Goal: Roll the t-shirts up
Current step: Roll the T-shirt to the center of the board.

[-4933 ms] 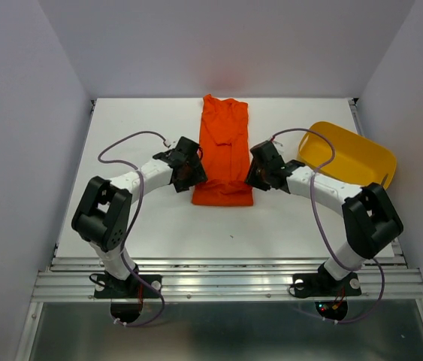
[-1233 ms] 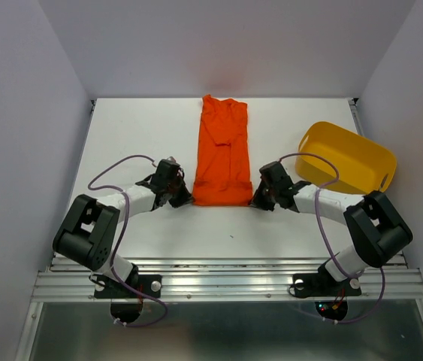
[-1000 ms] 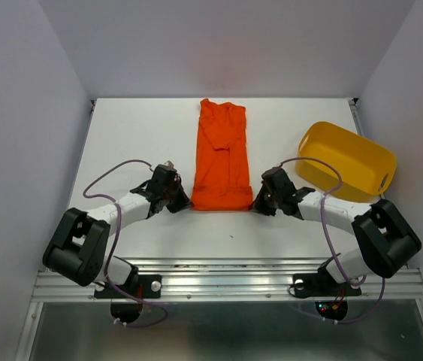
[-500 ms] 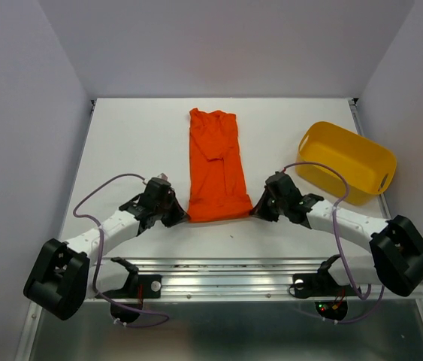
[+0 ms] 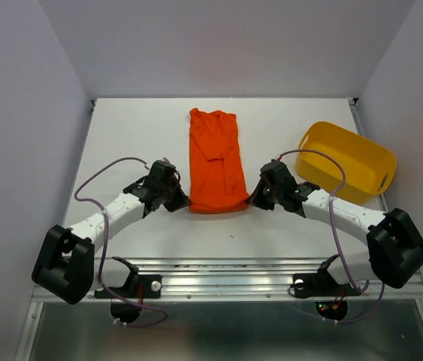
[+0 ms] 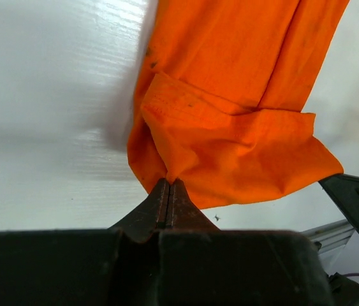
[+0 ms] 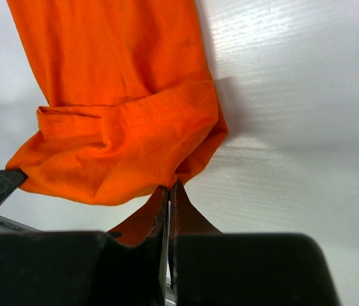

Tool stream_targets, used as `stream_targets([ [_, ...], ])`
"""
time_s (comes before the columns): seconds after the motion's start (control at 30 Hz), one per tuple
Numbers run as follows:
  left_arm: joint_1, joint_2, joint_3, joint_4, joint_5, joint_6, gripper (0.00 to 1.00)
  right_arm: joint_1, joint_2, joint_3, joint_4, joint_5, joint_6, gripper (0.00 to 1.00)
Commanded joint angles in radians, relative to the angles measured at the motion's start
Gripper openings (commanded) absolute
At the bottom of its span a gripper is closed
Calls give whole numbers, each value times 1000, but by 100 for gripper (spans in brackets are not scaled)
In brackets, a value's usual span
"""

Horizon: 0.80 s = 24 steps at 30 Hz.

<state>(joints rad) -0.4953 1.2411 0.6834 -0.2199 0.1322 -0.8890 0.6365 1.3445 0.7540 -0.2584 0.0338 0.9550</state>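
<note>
The t-shirt (image 5: 215,159), folded lengthwise into a narrow orange strip, lies flat on the table (image 5: 128,135), stretching away from the left hand (image 6: 168,185) and the right hand (image 7: 168,187), its hem end bunched up between them. Each hand is clamped on its own corner of the hem, fingers (image 6: 152,213) pressed together on cloth. I judge the folding done and the roll barely begun: nearly the whole length beyond the hands is unrolled.

no readable text, no labels, no brands, no numbers
</note>
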Motion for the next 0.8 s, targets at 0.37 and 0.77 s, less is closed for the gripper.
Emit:
stream_targets([
  [0.37, 92, 130, 188, -49, -22, 108, 0, 5, 185, 215, -13, 72, -64, 1],
  [0.77, 141, 308, 323, -35, -2, 186, 0, -24, 321, 344, -13, 75, -85, 1],
])
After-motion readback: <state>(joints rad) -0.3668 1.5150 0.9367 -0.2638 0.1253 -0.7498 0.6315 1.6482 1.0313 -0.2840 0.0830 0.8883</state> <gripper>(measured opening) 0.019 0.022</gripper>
